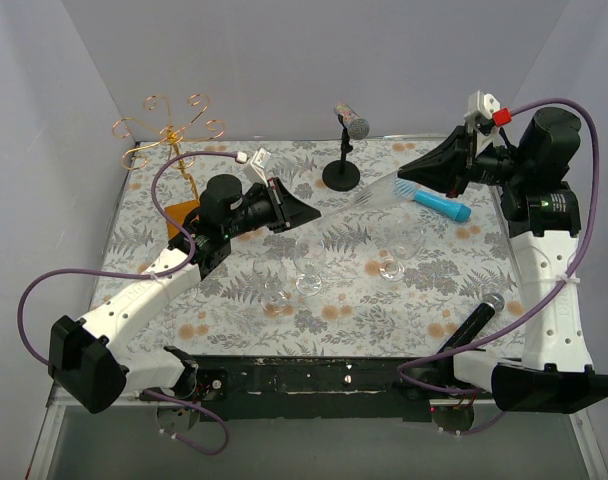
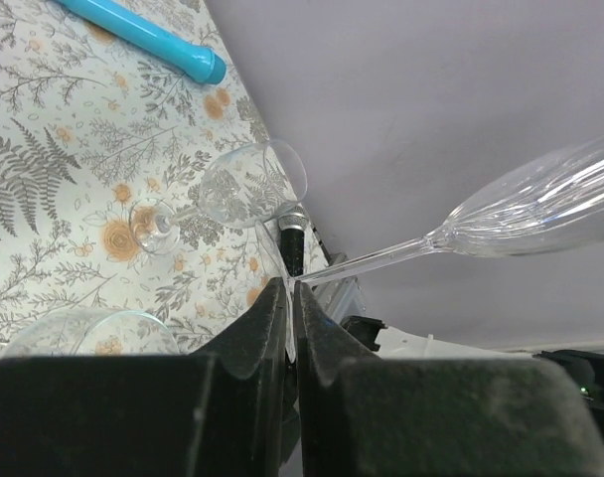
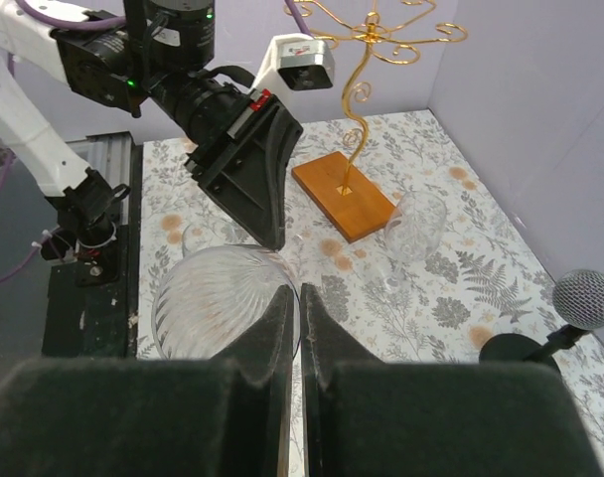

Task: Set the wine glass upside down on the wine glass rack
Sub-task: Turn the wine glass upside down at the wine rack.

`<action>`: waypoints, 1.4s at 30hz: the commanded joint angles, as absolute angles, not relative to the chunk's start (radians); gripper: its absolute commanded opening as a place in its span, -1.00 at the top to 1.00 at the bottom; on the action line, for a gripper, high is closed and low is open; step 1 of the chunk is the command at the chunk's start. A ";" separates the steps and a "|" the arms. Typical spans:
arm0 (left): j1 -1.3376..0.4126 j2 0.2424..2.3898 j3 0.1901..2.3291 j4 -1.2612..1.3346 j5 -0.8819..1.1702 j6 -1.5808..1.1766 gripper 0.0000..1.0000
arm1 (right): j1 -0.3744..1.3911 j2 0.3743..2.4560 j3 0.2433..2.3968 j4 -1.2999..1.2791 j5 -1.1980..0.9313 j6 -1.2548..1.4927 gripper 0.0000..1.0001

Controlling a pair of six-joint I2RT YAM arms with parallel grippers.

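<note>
Bright, even, diffuse light, apparently from overhead; only soft, faint shadows on the table (image 1: 354, 300). In both wrist views, fingers (image 2: 252, 397) dark, underlit and blurred; sharp focus beyond them. Streaked glare on the wine glass (image 2: 540, 214) up and right of the fingers.

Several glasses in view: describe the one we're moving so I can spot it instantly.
Look above the middle of the floral table, between the two black grippers. The wine glass hangs in the air there, roughly sideways, its foot pinched by the left gripper and its rim by the right gripper. The other glasses all rest down on the table, untouched.
</note>
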State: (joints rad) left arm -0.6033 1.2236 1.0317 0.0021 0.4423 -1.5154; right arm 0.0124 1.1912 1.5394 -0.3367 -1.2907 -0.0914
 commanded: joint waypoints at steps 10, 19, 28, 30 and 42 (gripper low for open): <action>-0.606 1.144 1.040 -0.026 0.384 -1.471 1.00 | 0.009 1.157 1.493 -0.247 -1.413 -0.035 0.53; -0.606 1.055 1.081 -0.130 0.267 -1.384 1.00 | -0.024 1.150 1.517 -0.278 -1.469 -0.058 -0.70; -0.606 0.999 1.166 -0.327 0.091 -1.240 1.00 | -0.083 1.132 1.506 -0.272 -1.516 -0.060 -0.75; -0.606 0.983 1.196 -0.371 0.036 -1.189 1.00 | -0.092 1.129 1.502 -0.273 -1.519 -0.061 -0.74; -0.606 0.923 1.361 -0.489 -0.241 -0.937 1.00 | -0.124 1.112 1.419 -0.452 -1.293 -0.308 -0.73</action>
